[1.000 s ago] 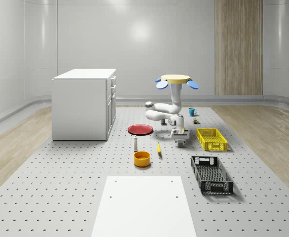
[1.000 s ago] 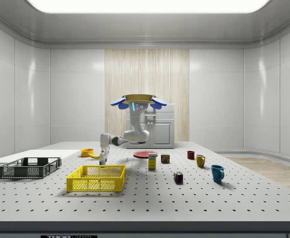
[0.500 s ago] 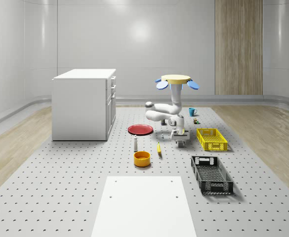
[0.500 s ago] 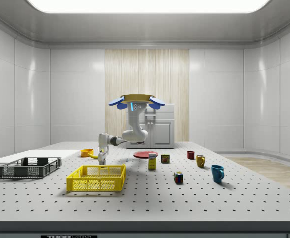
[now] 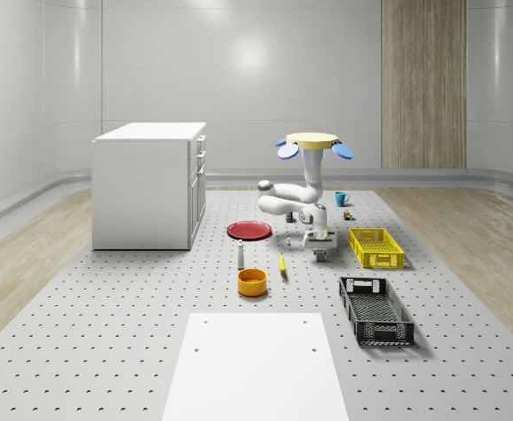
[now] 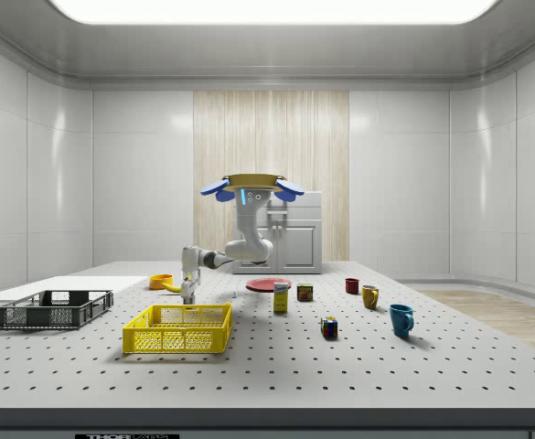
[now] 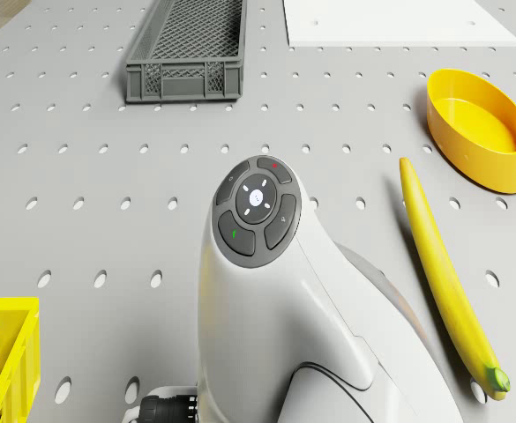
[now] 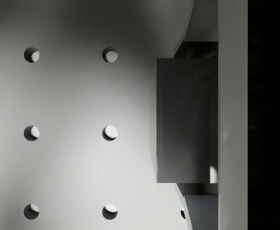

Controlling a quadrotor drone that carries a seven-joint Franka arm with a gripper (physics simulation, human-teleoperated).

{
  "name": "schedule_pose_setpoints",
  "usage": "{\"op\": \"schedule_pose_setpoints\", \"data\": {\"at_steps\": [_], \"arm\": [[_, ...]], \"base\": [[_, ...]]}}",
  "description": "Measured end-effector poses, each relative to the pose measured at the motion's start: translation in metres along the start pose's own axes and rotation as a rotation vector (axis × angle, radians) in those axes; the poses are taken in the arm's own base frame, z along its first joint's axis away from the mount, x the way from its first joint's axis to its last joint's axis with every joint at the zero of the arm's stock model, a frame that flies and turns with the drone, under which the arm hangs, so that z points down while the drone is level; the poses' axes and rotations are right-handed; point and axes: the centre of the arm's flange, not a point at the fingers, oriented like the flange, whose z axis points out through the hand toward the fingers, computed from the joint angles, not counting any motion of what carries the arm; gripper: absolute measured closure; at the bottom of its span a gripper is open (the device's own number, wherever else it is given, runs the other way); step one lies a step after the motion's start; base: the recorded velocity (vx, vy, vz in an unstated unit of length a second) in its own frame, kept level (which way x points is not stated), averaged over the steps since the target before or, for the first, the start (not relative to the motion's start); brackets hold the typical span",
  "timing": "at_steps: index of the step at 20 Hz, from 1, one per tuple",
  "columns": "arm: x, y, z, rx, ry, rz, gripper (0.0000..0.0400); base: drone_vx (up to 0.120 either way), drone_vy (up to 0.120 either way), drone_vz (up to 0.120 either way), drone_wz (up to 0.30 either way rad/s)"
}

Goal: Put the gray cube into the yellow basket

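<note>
Bright, even light from the ceiling panel (image 6: 272,9); soft glare on the back wall (image 5: 247,57). Short shadows under objects. My wrist view is dim, heavily shaded.

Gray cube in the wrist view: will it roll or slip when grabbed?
The gray cube shows flat faces and straight edges, so it likely slides, not rolls. Its smooth surface may be slippery. It looks rigid.
</note>
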Motion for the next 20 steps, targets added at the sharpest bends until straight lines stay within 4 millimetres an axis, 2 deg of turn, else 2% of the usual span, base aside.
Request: {"op": "schedule_pose_setpoints", "data": {"at_steps": [5, 8, 18, 20], "arm": [[0.000, 0.000, -0.014, 0.000, 0.000, 0.000, 0.0148], [0.000, 0.000, -0.025, 0.000, 0.000, 0.000, 0.0149], [0.000, 0.000, -0.040, 0.000, 0.000, 0.000, 0.0150], [0.000, 0.000, -0.040, 0.000, 0.000, 0.000, 0.0150]], "base": [[0.000, 0.000, 0.000, 0.000], [-0.013, 0.040, 0.120, 0.000], [-0.120, 0.120, 0.120, 0.000], [-0.120, 0.120, 0.020, 0.000]]}}
